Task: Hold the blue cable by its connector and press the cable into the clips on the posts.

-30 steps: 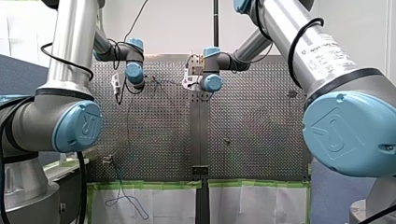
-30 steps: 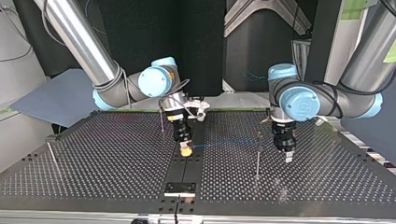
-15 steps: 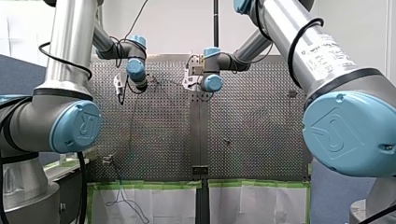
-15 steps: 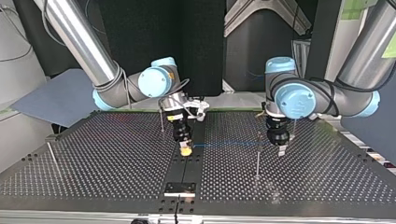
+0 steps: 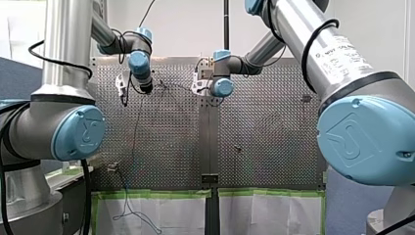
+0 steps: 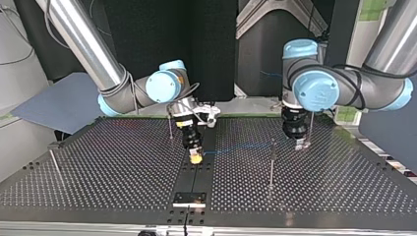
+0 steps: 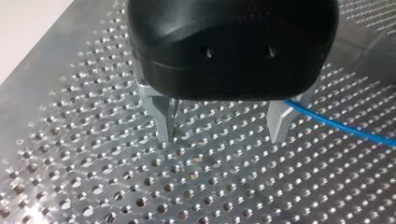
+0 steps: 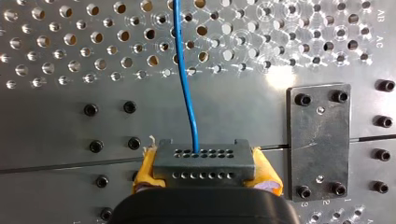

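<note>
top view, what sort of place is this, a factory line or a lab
Probably a robotics lab test bench: my right arm and my left arm reach over a perforated table with thin posts standing in it, and a single blue cable runs across it.

Cable (image 8: 187,93) ahead of connector (image 8: 204,163) (over table (image 8: 56,126))
</note>
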Available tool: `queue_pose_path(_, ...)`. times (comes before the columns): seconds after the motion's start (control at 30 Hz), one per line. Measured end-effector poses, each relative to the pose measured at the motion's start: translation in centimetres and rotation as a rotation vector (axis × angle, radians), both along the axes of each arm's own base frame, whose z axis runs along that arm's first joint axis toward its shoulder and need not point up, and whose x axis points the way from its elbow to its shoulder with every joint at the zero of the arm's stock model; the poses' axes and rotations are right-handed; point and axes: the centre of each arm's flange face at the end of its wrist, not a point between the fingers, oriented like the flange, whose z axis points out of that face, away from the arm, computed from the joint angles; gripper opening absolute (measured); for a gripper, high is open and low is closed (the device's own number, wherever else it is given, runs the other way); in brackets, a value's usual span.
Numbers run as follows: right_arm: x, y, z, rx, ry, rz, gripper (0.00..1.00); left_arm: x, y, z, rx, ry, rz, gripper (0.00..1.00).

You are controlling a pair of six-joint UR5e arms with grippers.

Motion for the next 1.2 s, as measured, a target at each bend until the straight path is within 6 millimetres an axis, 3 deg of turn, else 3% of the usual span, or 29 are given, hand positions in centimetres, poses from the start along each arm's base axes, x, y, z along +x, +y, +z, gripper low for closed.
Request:
queue_pose_path(0.5, 0.0, 0.0, -0.1, 0.001, 0.001, 0.001, 0.00, -3.4, -1.7, 2.1, 0.000, -0.032, -0.051, 1.00)
queue_pose_path(1.2, 0.1, 0.1, -0.3, 0.005, 0.004, 0.002, 0.00, -4.3, -3.6, 2.4, 0.017, -0.044, -0.103, 1.00)
